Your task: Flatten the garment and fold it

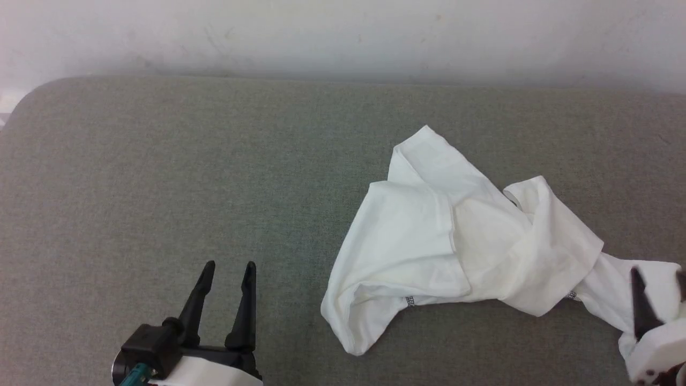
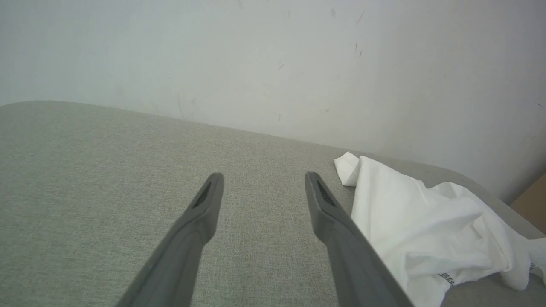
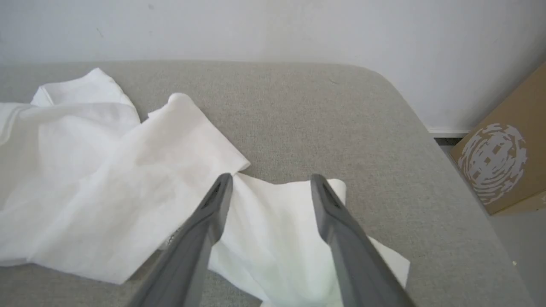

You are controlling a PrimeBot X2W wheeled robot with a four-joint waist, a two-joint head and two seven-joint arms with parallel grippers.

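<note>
Right gripper (image 3: 271, 179) first: jaws stand apart w/ nothing pinched, fingers well above one loose end of the garment (image 3: 106, 170), cloth lying slack under and btwn them. In head view it's at the lower right, over that same tail. Prob moving there bc that end lies nearest its side, a ready spot to take hold and draw the cloth out.

Left gripper (image 1: 230, 265) is also spread wide and empty, over bare grey cushion (image 1: 134, 161), well apart from the cloth, so it's likely just waiting.

The garment (image 1: 429, 236) lies crumpled on the right half of the cushion, body doubled over, one part crossed over the middle, zigzag seam (image 1: 410, 301) showing at the near edge. Not flat yet, so I'd judge spreading comes before any fold, w/ the left arm needing to reach across
</note>
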